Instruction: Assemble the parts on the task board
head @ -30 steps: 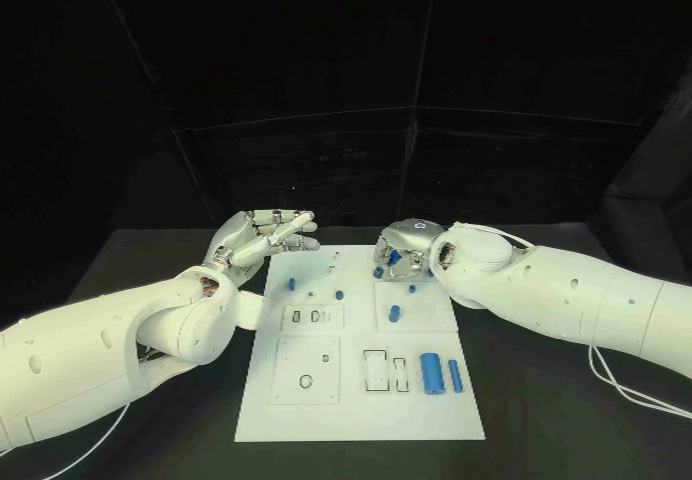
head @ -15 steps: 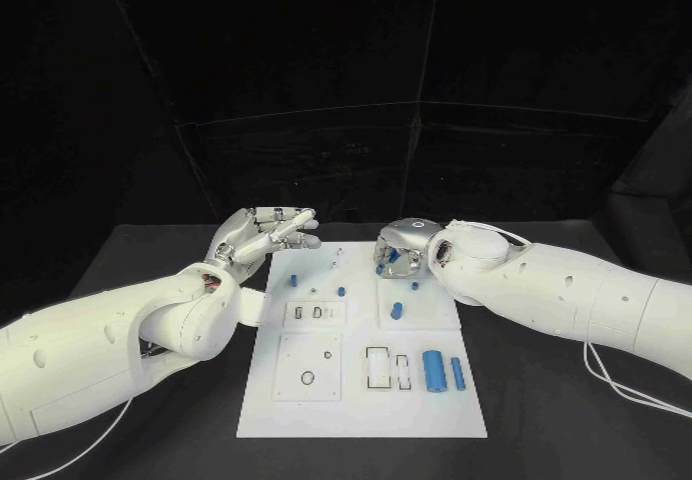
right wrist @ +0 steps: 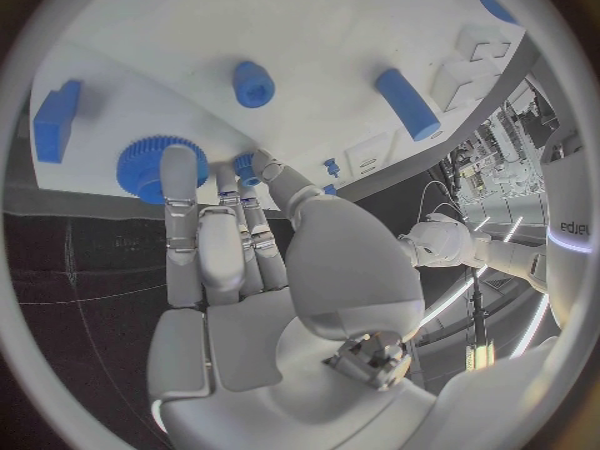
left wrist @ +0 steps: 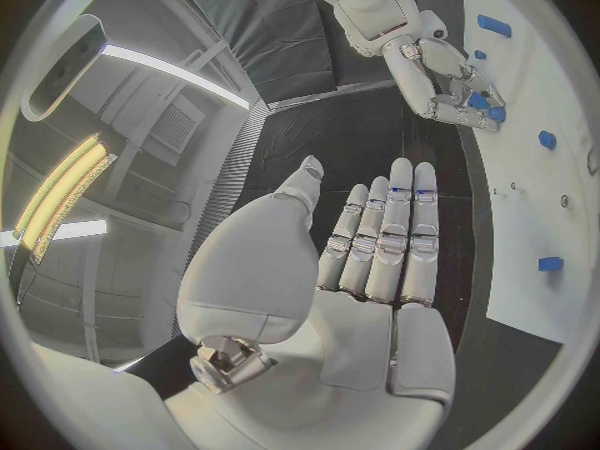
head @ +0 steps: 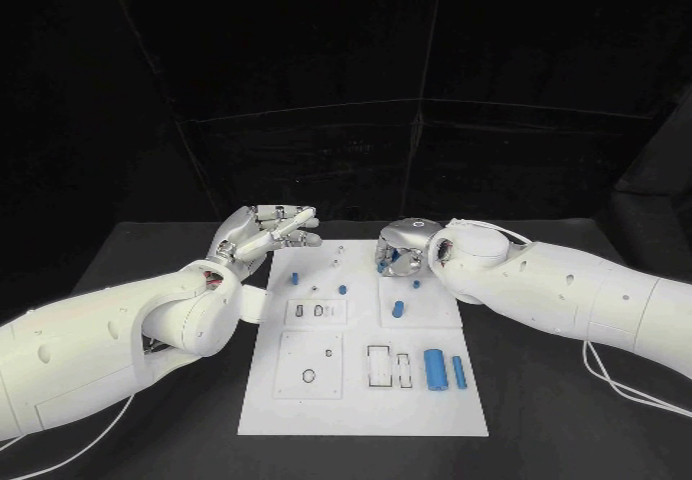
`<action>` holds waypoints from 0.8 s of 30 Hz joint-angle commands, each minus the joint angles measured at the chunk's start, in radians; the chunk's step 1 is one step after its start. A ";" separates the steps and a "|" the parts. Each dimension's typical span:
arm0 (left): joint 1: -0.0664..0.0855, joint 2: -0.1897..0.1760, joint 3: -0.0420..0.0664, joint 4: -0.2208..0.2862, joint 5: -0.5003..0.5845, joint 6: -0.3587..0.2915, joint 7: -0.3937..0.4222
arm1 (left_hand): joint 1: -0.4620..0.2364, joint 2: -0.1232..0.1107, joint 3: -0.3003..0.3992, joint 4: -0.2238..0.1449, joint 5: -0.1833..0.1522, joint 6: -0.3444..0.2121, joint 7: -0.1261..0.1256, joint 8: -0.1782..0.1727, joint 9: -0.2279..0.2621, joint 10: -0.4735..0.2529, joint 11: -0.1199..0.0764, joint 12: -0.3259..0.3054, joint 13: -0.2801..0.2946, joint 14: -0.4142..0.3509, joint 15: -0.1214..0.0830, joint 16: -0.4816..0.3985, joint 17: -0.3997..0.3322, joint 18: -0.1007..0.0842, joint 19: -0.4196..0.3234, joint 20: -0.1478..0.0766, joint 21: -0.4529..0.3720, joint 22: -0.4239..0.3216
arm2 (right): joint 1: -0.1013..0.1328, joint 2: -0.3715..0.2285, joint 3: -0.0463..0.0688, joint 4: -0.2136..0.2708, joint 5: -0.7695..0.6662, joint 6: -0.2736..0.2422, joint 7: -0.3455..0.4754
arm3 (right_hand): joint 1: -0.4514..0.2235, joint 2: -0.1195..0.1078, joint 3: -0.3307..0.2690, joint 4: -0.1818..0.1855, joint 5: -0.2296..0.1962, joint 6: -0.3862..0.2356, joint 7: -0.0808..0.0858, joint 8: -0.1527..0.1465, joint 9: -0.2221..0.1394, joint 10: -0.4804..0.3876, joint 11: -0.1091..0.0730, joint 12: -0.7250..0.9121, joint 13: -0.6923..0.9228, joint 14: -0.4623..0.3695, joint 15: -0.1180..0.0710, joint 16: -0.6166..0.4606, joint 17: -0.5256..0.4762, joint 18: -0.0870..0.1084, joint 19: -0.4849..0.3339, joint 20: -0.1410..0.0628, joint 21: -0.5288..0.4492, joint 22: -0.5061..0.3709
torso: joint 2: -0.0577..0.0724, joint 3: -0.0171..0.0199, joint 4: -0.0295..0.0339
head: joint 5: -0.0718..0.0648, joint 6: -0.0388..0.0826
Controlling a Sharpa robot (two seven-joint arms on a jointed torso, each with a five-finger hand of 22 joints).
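The white task board (head: 361, 405) lies in the middle of the black table. My right hand (head: 401, 250) hangs over its far right corner, fingers pointing down. There the thumb and a finger pinch a small blue part (right wrist: 246, 166), right beside a blue gear (right wrist: 163, 167) lying on the board (right wrist: 313, 30). The same hand (left wrist: 444, 70) appears in the left wrist view with blue among its fingers. My left hand (head: 267, 232) is raised off the board's far left corner, fingers apart and straight (left wrist: 388, 240), holding nothing.
Loose on the board are a thick blue cylinder (head: 433, 370) and a thin one (head: 459, 372) at the near right, a blue peg (head: 394, 311), and small blue pieces (head: 293, 278) farther back. A blue block (right wrist: 56, 120) lies near the gear.
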 commanded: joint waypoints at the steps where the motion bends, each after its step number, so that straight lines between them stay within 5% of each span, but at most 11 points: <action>1: 0.002 0.002 0.001 0.000 -0.006 0.006 0.000 | 0.000 0.013 -0.001 -0.006 0.003 0.007 0.011 -0.006 -0.001 -0.001 0.006 -0.004 -0.001 0.006 0.003 -0.006 0.001 0.013 0.005 -0.001 0.001 -0.001 | 0.001 0.002 0.000 -0.001 0.003 0.027 0.008 | 0.005 0.017 0.026 0.000 -0.038 0.021 -0.005 0.008 0.002 0.017 -0.004 0.004 0.001 0.037 -0.007 0.010 0.007 0.000 0.007 -0.002 0.017 0.019 | 0.002 0.0001 0.0005 | -0.001 0.000; 13: 0.003 0.002 0.001 -0.005 -0.006 0.005 -0.007 | 0.005 0.017 0.001 -0.013 0.003 0.008 0.011 -0.007 -0.001 0.000 0.006 -0.004 -0.001 0.007 0.003 -0.009 0.003 0.013 0.006 0.000 0.000 -0.002 | 0.001 -0.004 0.000 0.020 0.036 -0.168 0.025 | 0.028 0.022 0.095 -0.011 -0.065 0.056 -0.013 0.011 0.003 0.062 -0.017 0.005 0.004 0.038 -0.017 0.032 0.026 -0.008 0.021 -0.012 0.067 0.075 | 0.002 -0.0008 0.0010 | 0.000 0.007; 24: 0.005 0.000 0.001 -0.019 -0.006 0.008 -0.005 | 0.007 0.018 0.002 -0.017 0.003 0.008 0.011 -0.008 -0.001 0.000 0.006 -0.005 -0.001 0.008 0.003 -0.010 0.004 0.013 0.007 -0.001 -0.001 -0.003 | 0.001 0.023 0.000 0.008 0.086 -0.246 0.008 | 0.004 0.002 0.109 0.004 -0.071 0.054 -0.011 0.002 0.001 0.057 -0.014 -0.004 0.002 0.036 -0.014 0.038 0.027 -0.009 0.015 -0.009 0.077 0.081 | 0.004 -0.0008 0.0012 | 0.009 0.015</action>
